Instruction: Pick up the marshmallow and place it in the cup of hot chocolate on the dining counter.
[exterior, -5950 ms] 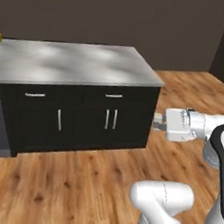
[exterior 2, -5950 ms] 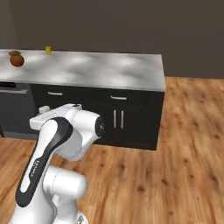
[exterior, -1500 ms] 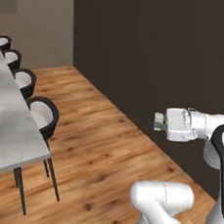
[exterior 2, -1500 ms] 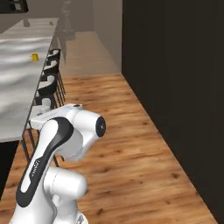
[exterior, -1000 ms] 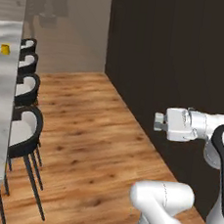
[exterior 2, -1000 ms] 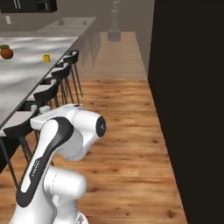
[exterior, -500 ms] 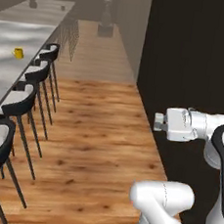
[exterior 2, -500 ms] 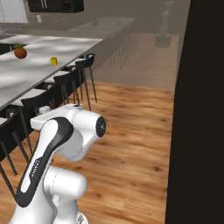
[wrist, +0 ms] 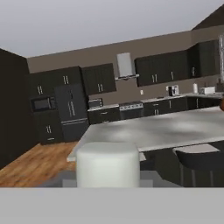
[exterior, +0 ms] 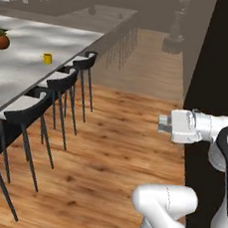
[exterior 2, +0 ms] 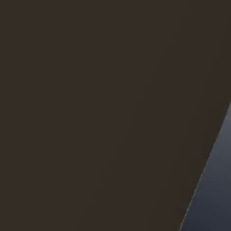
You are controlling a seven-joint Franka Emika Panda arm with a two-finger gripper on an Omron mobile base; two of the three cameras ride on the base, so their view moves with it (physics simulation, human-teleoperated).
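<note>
Left base view: your gripper [exterior: 162,124] is well apart from the cup [exterior: 47,58] on the worktop [exterior: 20,78], and the stools [exterior: 64,88] could snag the arm.

Right base view: a dark wall [exterior 2: 90,113] blinds you, so turning risks scraping.

Hand view: the gripper looks clamped on the marshmallow [wrist: 108,164].

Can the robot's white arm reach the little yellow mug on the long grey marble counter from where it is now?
Probably not yet. The small yellow mug sits far along the long grey marble counter, behind a row of dark bar stools, while the gripper hangs over the wood floor well away. The base likely needs to drive closer.
</note>
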